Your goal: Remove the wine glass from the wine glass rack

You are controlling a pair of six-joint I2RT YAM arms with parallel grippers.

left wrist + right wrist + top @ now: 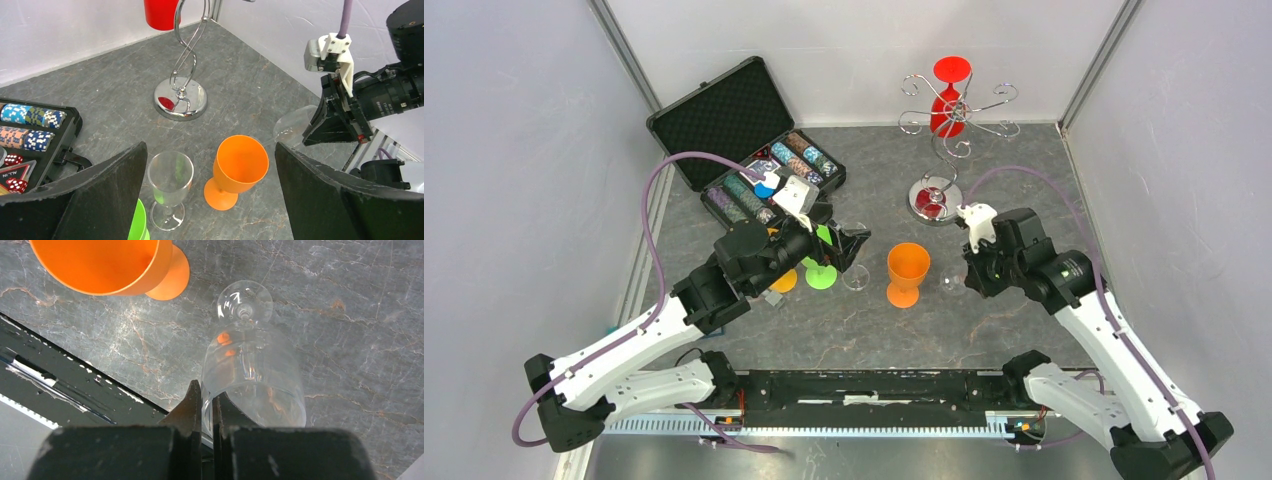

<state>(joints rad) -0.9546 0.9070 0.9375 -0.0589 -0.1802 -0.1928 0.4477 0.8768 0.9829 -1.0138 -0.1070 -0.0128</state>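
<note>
The chrome wine glass rack (959, 112) stands at the back on its round base (181, 99). A red wine glass (948, 92) hangs upside down from its arms; its bowl shows at the top of the left wrist view (161, 12). My right gripper (206, 400) is shut on the rim of a clear wine glass (252, 370), one finger inside the bowl and one outside. The glass is foot-down near the table, right of the orange glass (907, 272). My left gripper (210, 190) is open and empty above another clear glass (170, 180) and the orange glass (239, 165).
An open black case of poker chips (744, 140) lies at the back left. A green glass (821, 270) and an orange foot (784, 280) stand under the left gripper. The black rail (60, 375) runs along the near table edge.
</note>
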